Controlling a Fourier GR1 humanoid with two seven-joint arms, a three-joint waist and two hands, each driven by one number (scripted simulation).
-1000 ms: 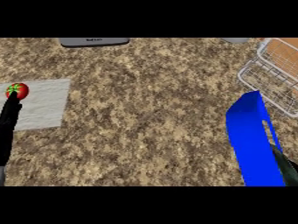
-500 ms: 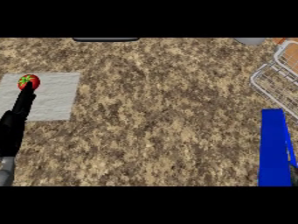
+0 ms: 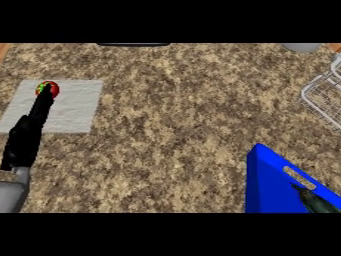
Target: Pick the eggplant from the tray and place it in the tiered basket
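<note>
1. The left robot hand lies stretched out along the pale grey cloth, fingers straight and close together. Their tips are at a small red round thing with a green top. Half a second ago the tips were already at it, so the hand has stayed there. Nothing is curled round it yet.
2. That red thing looks more like a tomato than an eggplant, and no eggplant shows on the cloth. I judge the reach may be aimed at the wrong item.
3. The speckled table between cloth and basket carries nothing.
4. The blue tray now sits lower and flatter than a second ago. A dark, greenish shape lies on its lower corner. I cannot tell whether this is the right robot hand or the eggplant itself.
5. The wire tiered basket sits at the right edge, well apart from the cloth, and nothing shows in the part visible.
</note>
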